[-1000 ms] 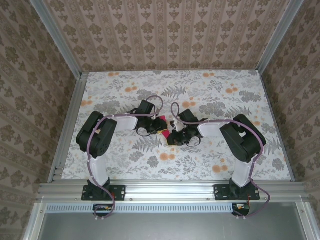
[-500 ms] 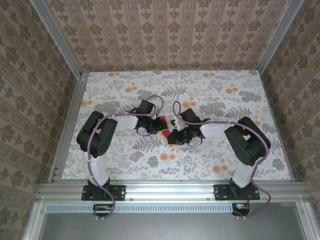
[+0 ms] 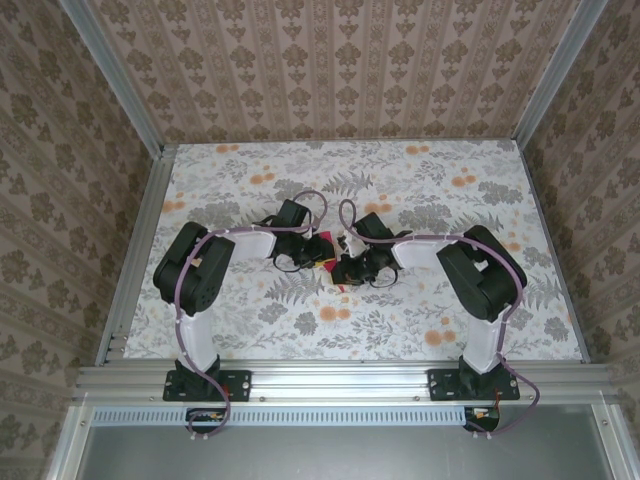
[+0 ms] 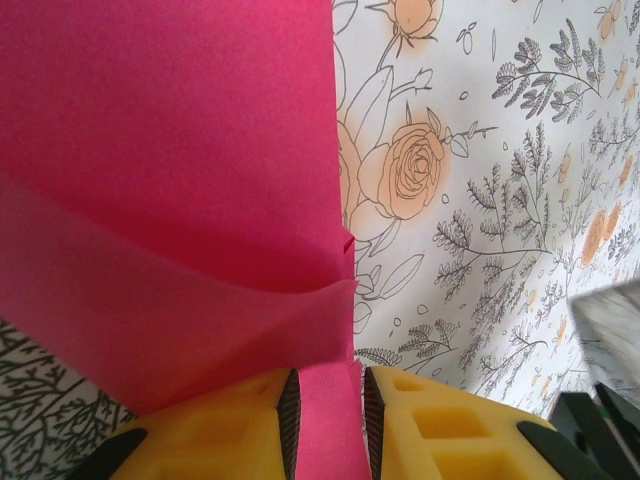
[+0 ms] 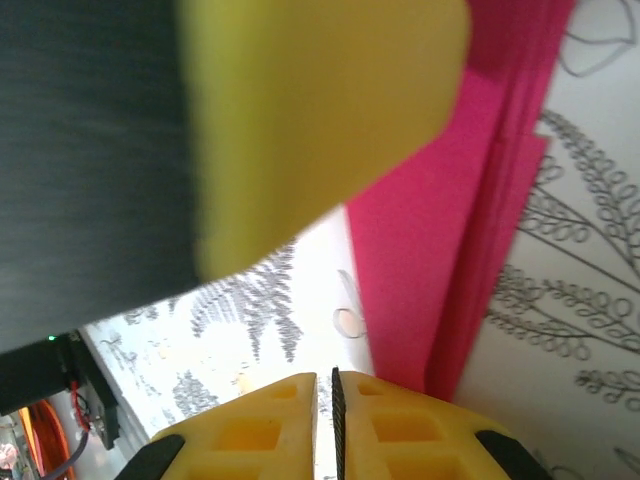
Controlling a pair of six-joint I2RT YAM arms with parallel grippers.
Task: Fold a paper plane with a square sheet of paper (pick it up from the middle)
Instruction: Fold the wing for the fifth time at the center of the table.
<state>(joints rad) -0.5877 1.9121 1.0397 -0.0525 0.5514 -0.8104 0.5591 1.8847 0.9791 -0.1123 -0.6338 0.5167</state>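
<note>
I see one pink paper [image 4: 170, 150] and two grippers, close together over the middle of the flowered tablecloth [image 4: 500, 200]. The paper is folded, with layers on top of each other and one flap lying across it. The left gripper [image 4: 328, 385] is partly open, with a thin strip of the paper showing between its yellow fingers [image 4: 440, 430]. From there the paper's long straight edge runs right away from the gripper. The right gripper [image 5: 325, 378] has its fingers squeezed almost together. The pink paper lies just beside its right finger and stretches away from it, leaning a little to the right. I cannot tell if any paper is caught in that thin gap.
</note>
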